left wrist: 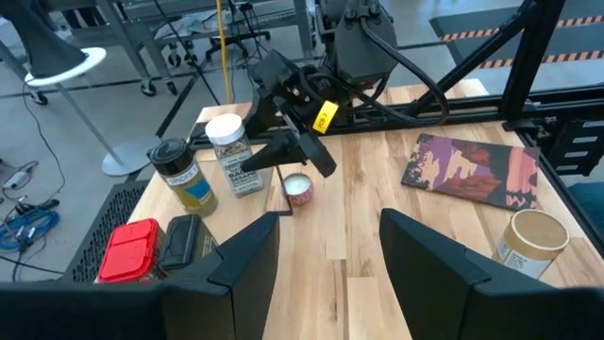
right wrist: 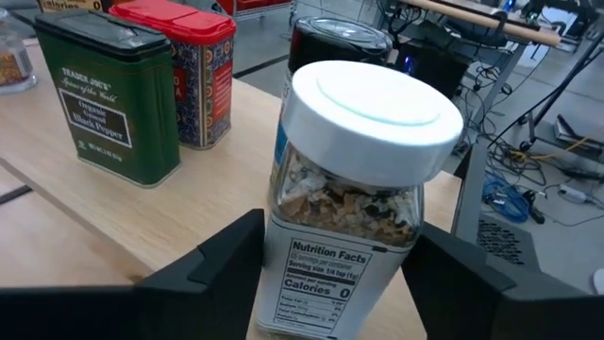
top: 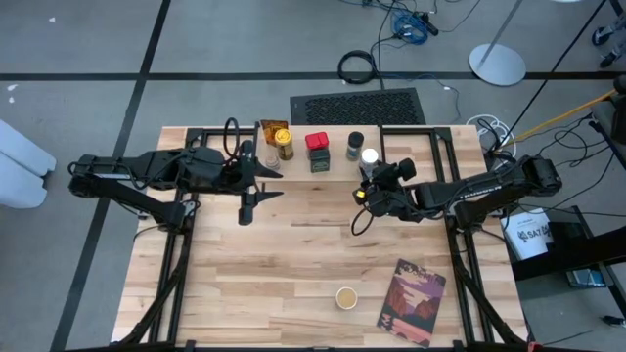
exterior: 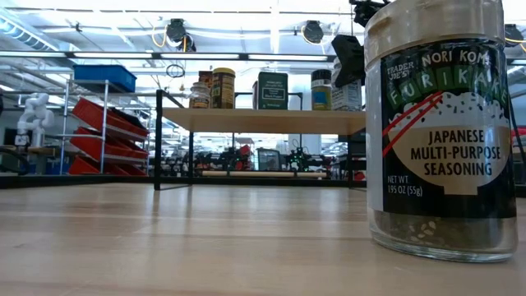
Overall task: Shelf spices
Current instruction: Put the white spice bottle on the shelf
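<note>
Right wrist view: right gripper w/ fingers on both sides of white-lid jar, which stands on shelf; contact w/ glass can't be confirmed, so grip state unclear. Just beside it on shelf: black-lid jar, green tin, red-top tin. High view: yellow-lid jar at shelf's left end. Left gripper hangs over table near that end, fingers apart, holding nothing. Tan-lid jar stands on table near book.
</note>
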